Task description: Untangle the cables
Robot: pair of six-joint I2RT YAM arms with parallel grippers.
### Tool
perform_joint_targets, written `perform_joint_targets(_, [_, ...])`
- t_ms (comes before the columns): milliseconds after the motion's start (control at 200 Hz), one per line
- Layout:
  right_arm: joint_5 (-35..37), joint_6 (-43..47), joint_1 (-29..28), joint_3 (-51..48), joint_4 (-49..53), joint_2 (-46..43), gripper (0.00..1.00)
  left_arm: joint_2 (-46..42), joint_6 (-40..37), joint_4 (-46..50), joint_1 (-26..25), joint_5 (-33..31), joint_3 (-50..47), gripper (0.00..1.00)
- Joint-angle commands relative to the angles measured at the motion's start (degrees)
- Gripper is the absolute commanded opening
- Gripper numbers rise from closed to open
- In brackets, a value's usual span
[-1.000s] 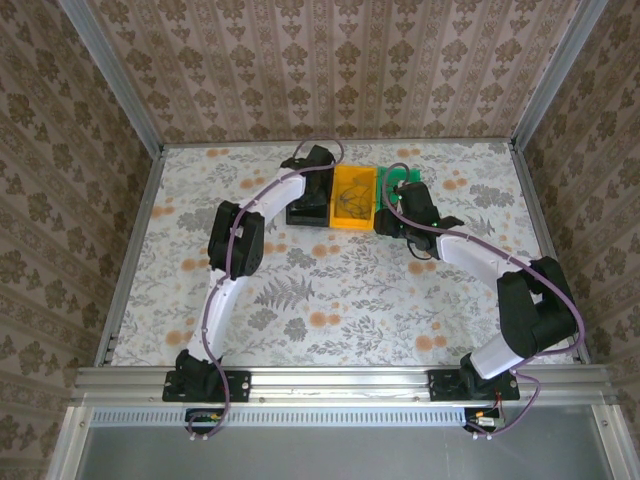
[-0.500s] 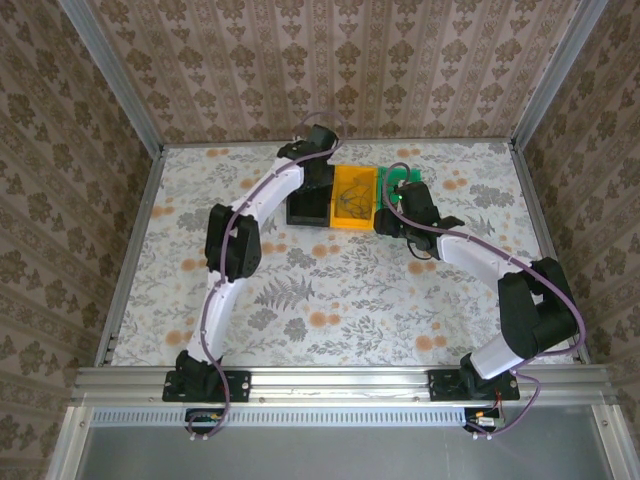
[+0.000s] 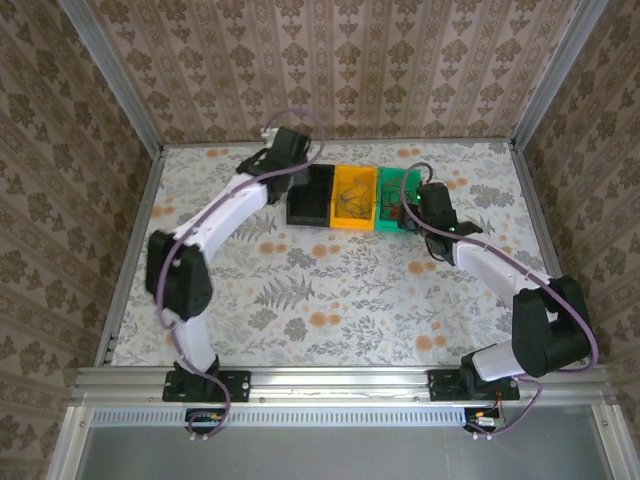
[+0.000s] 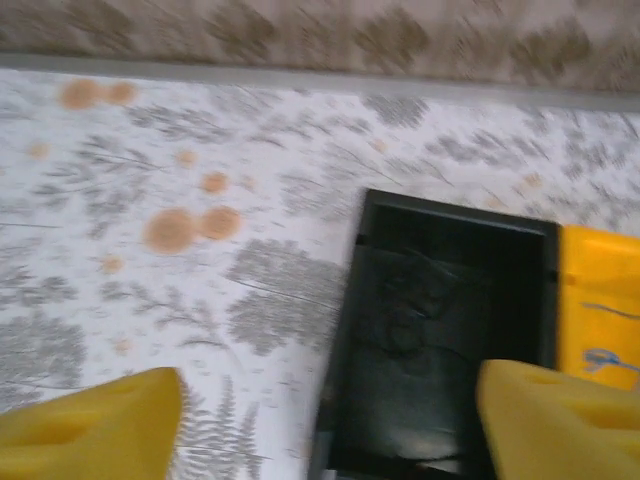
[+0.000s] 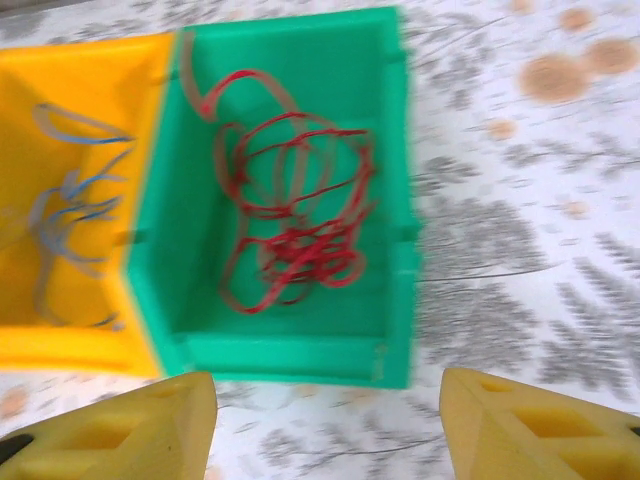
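Thin red wires lie in the green plastic bin, blue wires in the yellow bin, and dark wires in the black bin, so the task seems finished. Left fingers and right fingers stand apart, empty.

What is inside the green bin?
A tangle of red cables lies in the green bin; no other item shows. The floor directly under the tangle is covered.

Left arm swings out, elbow now close to the left table edge. Left gripper shifts left along the black bin. Right gripper backs right, uncovering the green bin and red cables.
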State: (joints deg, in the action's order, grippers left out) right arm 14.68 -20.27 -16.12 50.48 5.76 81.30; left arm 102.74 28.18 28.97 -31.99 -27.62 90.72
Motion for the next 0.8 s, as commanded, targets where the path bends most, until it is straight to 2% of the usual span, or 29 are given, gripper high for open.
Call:
perform_joint_targets(0, [12.75,5.81,0.70,-2.88,-3.35,-3.46,0.64,-10.94,-3.20,-11.50,3.51,-11.32,-17.72,1.00])
perform_joint_targets(55, [15.44,7.98,1.18,-4.43,-5.88,-3.45,0.66,-17.14,-4.07,-15.21,5.42,-14.16,-27.00,1.00])
perform_joint_targets(95, [15.60,9.94,1.89,-5.85,-8.50,-3.01,0.67,-20.98,-4.16,-16.79,8.69,-16.10,-32.41,1.00])
perform_joint_targets(150, [17.64,13.51,2.13,-8.88,-14.89,-1.95,0.68,-25.23,-3.87,-15.76,12.19,-16.27,-37.19,1.00])
perform_joint_targets(170, [18.49,14.77,2.12,-9.92,-17.27,-0.25,0.72,-26.57,-4.22,-15.43,13.27,-16.31,-38.72,1.00])
perform_joint_targets(245, [20.57,17.29,2.35,-11.60,-21.87,3.55,0.76,-29.81,-9.85,-19.17,15.91,-16.90,-44.68,1.00])
perform_joint_targets(310, [20.80,18.46,2.87,-12.92,-27.19,6.47,0.77,-30.60,-17.34,-26.55,16.77,-17.03,-50.07,1.00])
perform_joint_targets(345, [21.11,18.89,2.72,-13.12,-28.74,6.60,0.83,-30.22,-19.07,-29.47,16.98,-18.77,-52.30,1.00])
perform_joint_targets(355, [20.61,19.93,2.79,-13.70,-30.27,6.68,0.85,-30.01,-18.92,-29.95,17.07,-19.45,-52.77,1.00])
perform_joint_targets(380, [19.57,22.43,2.80,-15.61,-35.61,6.80,0.97,-29.45,-18.37,-30.91,17.56,-20.23,-53.78,1.00])
perform_joint_targets(400, [18.72,24.04,2.90,-17.31,-40.57,7.23,1.00,-28.95,-17.80,-31.28,18.08,-19.97,-54.27,1.00])
perform_joint_targets(430, [17.08,23.67,4.02,-18.59,-43.91,7.77,1.00,-28.27,-16.97,-32.02,18.85,-18.94,-55.26,1.00])
perform_joint_targets(485, [16.01,20.34,6.00,-18.24,-41.17,7.06,1.00,-26.71,-16.93,-37.09,19.70,-16.61,-58.14,1.00])
perform_joint_targets(685, [-6.16,17.98,13.88,-24.29,-48.06,4.72,1.00,-23.64,-21.55,-57.92,20.82,-9.56,-63.20,1.00])
perform_joint_targets(725, [-9.71,18.42,14.71,-26.13,-51.81,5.99,1.00,-22.33,-22.36,-59.31,21.41,-8.51,-62.53,1.00])
perform_joint_targets(760, [-10.43,18.60,14.97,-27.49,-57.60,7.57,1.00,-21.34,-21.08,-56.15,22.26,-7.86,-60.51,1.00])
perform_joint_targets(795, [-10.48,18.43,15.04,-26.66,-54.24,6.43,1.00,-20.31,-20.83,-54.22,23.31,-7.13,-59.14,1.00])
